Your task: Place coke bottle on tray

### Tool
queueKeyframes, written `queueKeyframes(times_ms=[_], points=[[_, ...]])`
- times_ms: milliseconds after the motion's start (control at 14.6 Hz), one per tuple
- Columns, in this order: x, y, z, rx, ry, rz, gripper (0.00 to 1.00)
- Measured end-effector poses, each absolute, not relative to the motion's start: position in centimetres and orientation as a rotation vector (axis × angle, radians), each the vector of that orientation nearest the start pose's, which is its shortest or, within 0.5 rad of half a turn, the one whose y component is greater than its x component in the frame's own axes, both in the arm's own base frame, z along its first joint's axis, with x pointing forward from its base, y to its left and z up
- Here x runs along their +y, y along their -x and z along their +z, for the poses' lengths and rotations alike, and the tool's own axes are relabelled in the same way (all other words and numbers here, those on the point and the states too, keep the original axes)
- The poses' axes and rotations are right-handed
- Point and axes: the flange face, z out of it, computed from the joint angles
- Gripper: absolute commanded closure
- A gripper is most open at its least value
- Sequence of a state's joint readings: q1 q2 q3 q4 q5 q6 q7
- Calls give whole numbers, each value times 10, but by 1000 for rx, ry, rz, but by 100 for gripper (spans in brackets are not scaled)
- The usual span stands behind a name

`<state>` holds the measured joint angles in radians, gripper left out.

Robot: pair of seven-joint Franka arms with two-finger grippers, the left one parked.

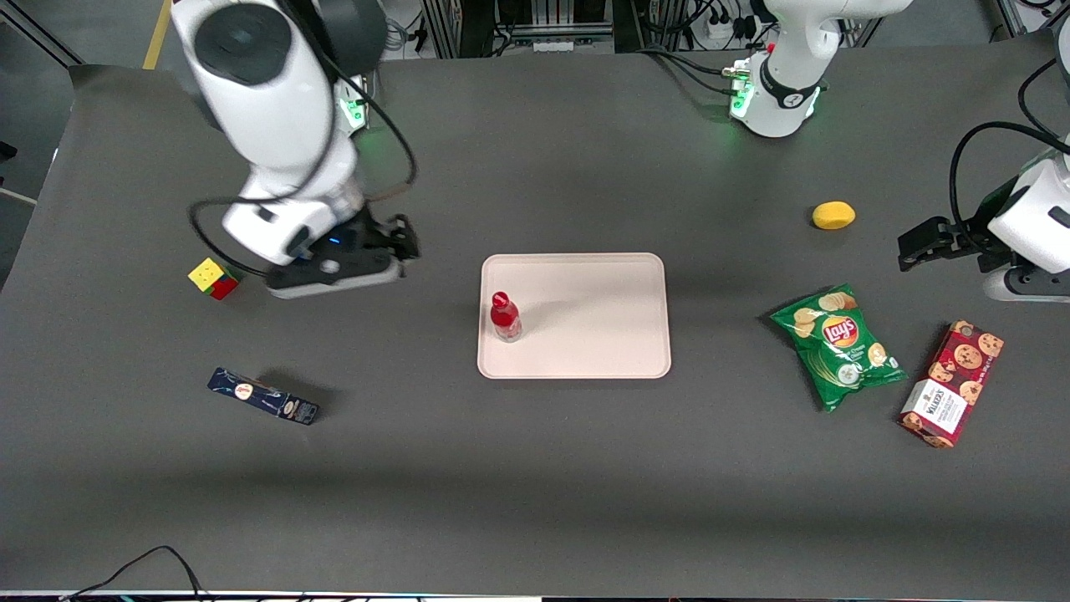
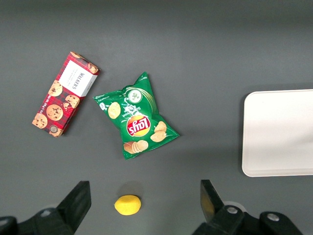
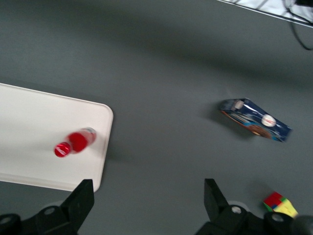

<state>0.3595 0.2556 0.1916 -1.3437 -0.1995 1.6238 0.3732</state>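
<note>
The coke bottle (image 1: 505, 316), with red cap, red label and clear base, stands upright on the pale pink-beige tray (image 1: 585, 334), close to the tray's edge toward the working arm. It also shows in the right wrist view (image 3: 74, 142) on the tray (image 3: 34, 132). My gripper (image 1: 407, 237) is open and empty, raised above the bare table beside the tray, toward the working arm's end and farther from the front camera than the bottle. In the right wrist view the gripper (image 3: 148, 196) has its fingers wide apart over grey table.
A dark blue oblong box (image 1: 263, 396) and a colour cube (image 1: 214, 278) lie toward the working arm's end. A lemon (image 1: 833, 215), a green Lay's chip bag (image 1: 838, 344) and a Walkers cookie box (image 1: 952, 383) lie toward the parked arm's end.
</note>
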Motion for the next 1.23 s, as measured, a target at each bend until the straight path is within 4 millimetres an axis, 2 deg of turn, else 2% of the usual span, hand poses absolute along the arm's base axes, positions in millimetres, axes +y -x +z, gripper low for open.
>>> queueKeyframes(times_ms=[205, 342, 411, 616, 753, 958, 1232], points=[[258, -551, 625, -306, 3275, -129, 0], [226, -554, 636, -270, 3238, -87, 0], [204, -560, 638, -215, 3212, -68, 0], [131, -581, 635, -46, 3184, -36, 0], [98, -587, 630, 47, 3188, -31, 0], [59, -585, 623, 150, 3189, -59, 0], [28, -575, 617, 195, 3176, -104, 0]])
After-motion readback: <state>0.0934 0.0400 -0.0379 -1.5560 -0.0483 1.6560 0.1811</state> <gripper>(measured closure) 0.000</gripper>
